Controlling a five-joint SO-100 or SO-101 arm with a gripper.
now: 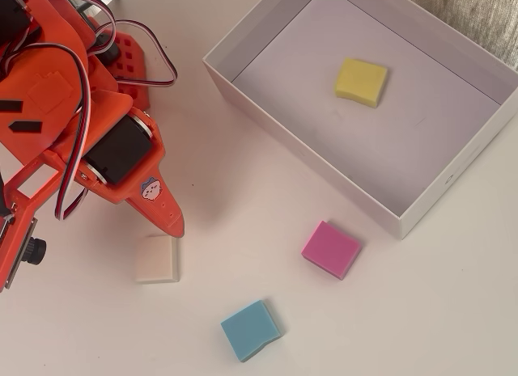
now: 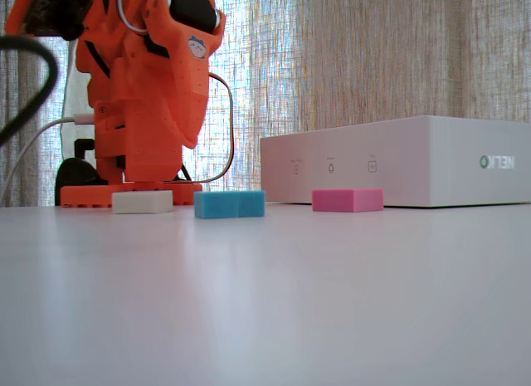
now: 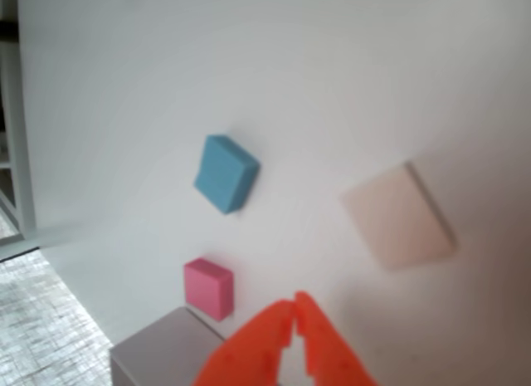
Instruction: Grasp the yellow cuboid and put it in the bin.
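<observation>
yellow cuboid (image 1: 361,81): 1, flat in the bin (image 1: 267,32), edges slightly askew to the walls
other blocks: 3
gripper (image 3: 294,307): tips together, empty

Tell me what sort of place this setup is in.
Probably a home or hobby tabletop, not a factory: a plain white table by a curtained window, a small orange arm, foam blocks such as the blue block, and a white box as bin.

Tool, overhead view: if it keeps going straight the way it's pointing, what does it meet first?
Probably the cream block: the tool, shut and empty, points down-right with its tip right beside that block's top edge. It hangs above the table, so height is unclear; it might pass over toward the blue block.
</observation>
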